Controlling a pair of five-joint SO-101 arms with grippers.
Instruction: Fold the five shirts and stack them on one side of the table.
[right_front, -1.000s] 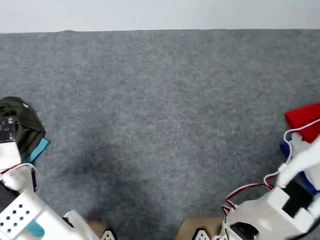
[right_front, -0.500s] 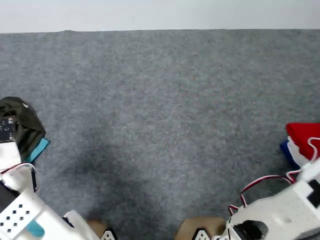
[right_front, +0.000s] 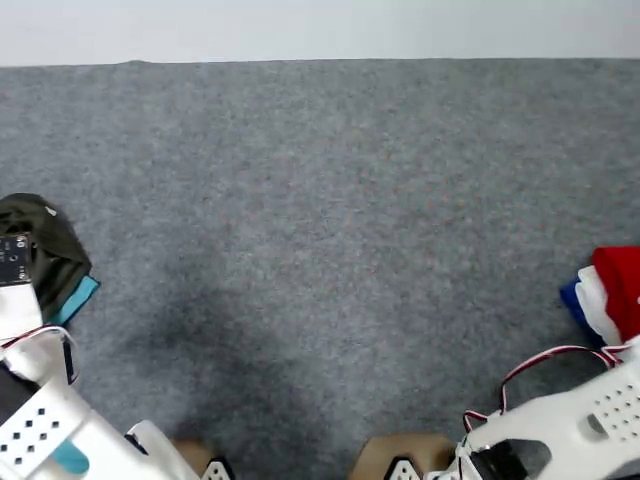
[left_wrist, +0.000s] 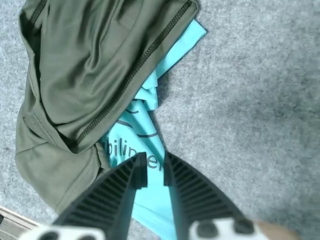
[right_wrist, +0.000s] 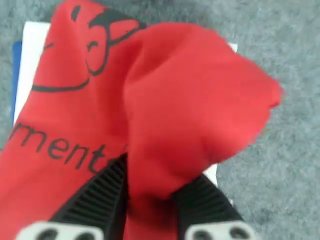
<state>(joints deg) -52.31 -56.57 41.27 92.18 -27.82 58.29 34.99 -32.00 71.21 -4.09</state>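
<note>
Our right tool (right_wrist: 155, 185) is opening on the red shirt (right_wrist: 75, 100): a raised fold of red cloth stands between its two fingers. The shirt lies on top of a white shirt (right_wrist: 30, 30), which rests on a blue one (right_front: 572, 298), all three at the right edge of the grey surface (right_front: 320, 200). We judge this to be the stack the task asks for. The grip on the fold was probably there to lay the last flap flat or to square the shirt on the pile.

Our left tool (left_wrist: 154, 165) hangs released just above the turquoise shirt (left_wrist: 145, 145), with a narrow slit between its fingers and no cloth pinched that we can see. That shirt lies half under an olive-green shirt (left_wrist: 75, 75), both rumpled in a heap at the left edge. We take them for the two shirts not yet folded, kept well apart from the stack so the middle stays free for folding.

The red shirt carries dark lettering and a drawn figure, and the turquoise one carries dark letters. We leave both unread.
</note>
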